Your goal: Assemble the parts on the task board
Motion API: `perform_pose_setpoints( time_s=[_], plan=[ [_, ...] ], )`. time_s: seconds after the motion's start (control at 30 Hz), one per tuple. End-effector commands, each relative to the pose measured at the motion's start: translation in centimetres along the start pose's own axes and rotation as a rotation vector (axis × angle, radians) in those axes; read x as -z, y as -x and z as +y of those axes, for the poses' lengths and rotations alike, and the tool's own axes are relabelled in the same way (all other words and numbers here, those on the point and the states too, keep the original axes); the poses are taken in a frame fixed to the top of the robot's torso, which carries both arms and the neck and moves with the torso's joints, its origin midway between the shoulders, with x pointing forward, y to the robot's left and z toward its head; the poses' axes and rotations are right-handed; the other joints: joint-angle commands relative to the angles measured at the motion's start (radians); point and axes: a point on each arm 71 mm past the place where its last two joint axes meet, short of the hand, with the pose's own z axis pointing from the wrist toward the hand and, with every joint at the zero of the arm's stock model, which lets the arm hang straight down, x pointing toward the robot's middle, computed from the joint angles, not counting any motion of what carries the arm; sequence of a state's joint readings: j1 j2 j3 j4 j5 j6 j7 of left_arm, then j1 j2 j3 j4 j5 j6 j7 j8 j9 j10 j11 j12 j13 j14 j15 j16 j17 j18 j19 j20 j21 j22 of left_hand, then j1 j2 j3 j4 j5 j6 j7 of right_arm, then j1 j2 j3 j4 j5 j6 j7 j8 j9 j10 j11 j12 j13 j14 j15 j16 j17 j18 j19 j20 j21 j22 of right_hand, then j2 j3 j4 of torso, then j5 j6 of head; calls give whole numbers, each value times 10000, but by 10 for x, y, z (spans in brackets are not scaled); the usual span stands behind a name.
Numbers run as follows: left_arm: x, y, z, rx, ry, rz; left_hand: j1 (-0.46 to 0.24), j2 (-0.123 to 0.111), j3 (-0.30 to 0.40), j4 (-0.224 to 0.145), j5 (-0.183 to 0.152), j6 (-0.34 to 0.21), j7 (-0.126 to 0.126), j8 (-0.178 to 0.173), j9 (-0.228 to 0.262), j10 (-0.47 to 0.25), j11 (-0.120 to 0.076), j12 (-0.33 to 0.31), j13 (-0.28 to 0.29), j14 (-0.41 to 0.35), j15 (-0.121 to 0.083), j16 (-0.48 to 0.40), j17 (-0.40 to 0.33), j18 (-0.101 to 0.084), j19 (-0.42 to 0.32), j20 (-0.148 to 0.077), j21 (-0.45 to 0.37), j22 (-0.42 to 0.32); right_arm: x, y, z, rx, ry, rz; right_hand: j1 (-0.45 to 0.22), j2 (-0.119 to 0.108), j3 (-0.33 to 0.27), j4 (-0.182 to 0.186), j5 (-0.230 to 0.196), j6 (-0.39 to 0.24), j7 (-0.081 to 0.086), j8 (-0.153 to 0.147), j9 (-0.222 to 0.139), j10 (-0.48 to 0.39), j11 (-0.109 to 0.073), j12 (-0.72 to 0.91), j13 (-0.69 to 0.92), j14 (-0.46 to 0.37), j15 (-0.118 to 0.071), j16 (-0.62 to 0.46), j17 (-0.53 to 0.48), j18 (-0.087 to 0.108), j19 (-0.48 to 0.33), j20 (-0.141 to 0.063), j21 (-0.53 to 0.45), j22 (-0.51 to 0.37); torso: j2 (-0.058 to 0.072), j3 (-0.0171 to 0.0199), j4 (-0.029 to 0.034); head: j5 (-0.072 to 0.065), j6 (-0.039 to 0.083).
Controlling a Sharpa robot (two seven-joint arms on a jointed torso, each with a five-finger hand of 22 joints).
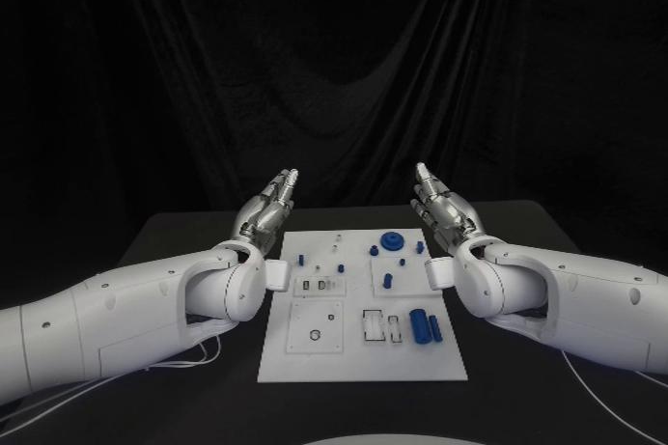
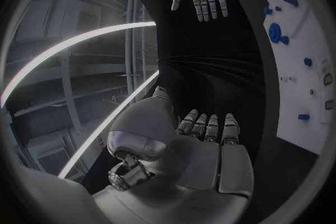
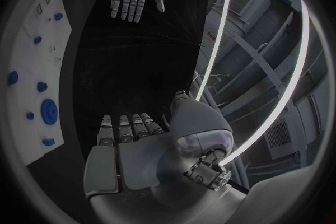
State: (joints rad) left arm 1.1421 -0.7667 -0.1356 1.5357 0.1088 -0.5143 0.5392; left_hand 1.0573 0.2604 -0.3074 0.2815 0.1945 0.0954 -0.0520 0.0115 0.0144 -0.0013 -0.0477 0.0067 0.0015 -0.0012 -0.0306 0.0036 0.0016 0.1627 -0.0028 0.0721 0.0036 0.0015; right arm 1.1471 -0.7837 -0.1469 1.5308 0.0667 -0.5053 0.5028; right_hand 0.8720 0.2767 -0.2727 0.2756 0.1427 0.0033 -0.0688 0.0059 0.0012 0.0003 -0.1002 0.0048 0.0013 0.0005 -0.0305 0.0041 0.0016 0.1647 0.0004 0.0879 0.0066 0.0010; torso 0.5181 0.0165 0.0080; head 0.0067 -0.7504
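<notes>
Both empty, fingers wide, left hand (image 1: 266,211) and right hand (image 1: 443,209) flank the task board (image 1: 365,353).

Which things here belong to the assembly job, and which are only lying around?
For the job:
- task board
- blue parts on the board
- left hand, open, holding nothing
- right hand, open, holding nothing

Just lying about:
- black table
- white cable on the table

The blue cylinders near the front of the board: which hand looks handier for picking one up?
Probably the right hand. The cylinders lie by the board's right edge, beside the right arm. The left hand is equally open but across the board.
</notes>
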Motion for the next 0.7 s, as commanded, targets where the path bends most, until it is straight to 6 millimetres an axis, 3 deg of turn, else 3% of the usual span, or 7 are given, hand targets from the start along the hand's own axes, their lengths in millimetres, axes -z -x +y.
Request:
perform_pose_setpoints(
  time_s=[0.03,0.2,0.37,0.47,0.53,0.57,0.7],
  plan=[
    [-2,-10,-7,1844,-390,1451,465,70,-157,93,81,-9,-211,38,14,13,-13,-67,-15,12,-88,-36,-16,180,28,111,-36,-15,-1,-8,-1,-1370,-656,1689,516,60,-123,128,94,84,26,-26,21,-3,19,-48,-13,-5,17,-41,-16,135,-4,208,-66,-10,-22,14,8,2,-17],
    [-3,-13,-8,2638,-443,2167,502,56,-159,92,75,-23,-302,37,12,13,12,-67,-15,12,-77,-36,-16,176,28,142,-36,-15,0,-8,-3,-1915,-1038,2674,657,41,-140,118,100,107,56,-20,27,-3,74,-48,-13,-5,218,-41,-16,140,-4,289,-66,-10,-22,14,8,2,-17],
    [-3,-14,-9,3074,-483,2528,564,62,-148,95,98,-43,-372,35,10,13,81,-67,-15,12,39,-36,-16,169,28,266,-36,-15,1,-8,-4,-2240,-1256,3251,697,46,-142,120,117,122,68,-16,31,-3,94,-48,-13,-5,283,-41,-16,140,-4,318,-66,-10,-22,14,8,2,-17],
    [-3,-14,-9,3160,-492,2597,616,61,-142,92,107,-48,-402,35,10,13,110,-67,-15,12,137,-36,-16,166,28,368,-36,-15,1,-8,-4,-2335,-1318,3420,771,41,-161,124,135,143,101,-10,36,-3,132,-48,-13,-5,444,-41,-16,135,-4,392,-66,-10,-22,14,8,2,-17],
    [-3,-14,-9,3160,-492,2597,637,64,-137,92,120,-29,-374,39,13,13,132,-67,-15,12,154,-36,-16,166,28,402,-36,-15,1,-8,-4,-2351,-1328,3449,916,45,-157,119,210,235,235,14,58,-3,241,-48,-13,-5,600,-41,-16,120,-4,493,-66,-10,-22,14,8,2,-17],
    [-6,19,-12,2210,-1364,3051,673,61,-130,88,139,-8,-332,43,17,13,169,-67,-15,12,175,-36,-16,167,28,433,-36,-15,-2,2,-4,-2657,-1244,3967,968,30,-179,124,209,325,325,38,79,-3,307,-48,-13,-5,692,-41,-16,108,-4,553,-66,-10,36,21,0,-85,-416],
    [-5,22,-13,1909,-1489,3103,796,39,-118,92,207,51,-277,53,26,13,295,-67,-15,12,386,-36,-16,173,28,539,-36,-15,-3,5,-3,-2695,-1127,4025,1258,-7,-186,99,344,555,430,114,126,-3,557,-48,-13,-5,1000,-41,-16,37,-4,770,-66,-10,43,13,-4,-93,-433]
  ],
)
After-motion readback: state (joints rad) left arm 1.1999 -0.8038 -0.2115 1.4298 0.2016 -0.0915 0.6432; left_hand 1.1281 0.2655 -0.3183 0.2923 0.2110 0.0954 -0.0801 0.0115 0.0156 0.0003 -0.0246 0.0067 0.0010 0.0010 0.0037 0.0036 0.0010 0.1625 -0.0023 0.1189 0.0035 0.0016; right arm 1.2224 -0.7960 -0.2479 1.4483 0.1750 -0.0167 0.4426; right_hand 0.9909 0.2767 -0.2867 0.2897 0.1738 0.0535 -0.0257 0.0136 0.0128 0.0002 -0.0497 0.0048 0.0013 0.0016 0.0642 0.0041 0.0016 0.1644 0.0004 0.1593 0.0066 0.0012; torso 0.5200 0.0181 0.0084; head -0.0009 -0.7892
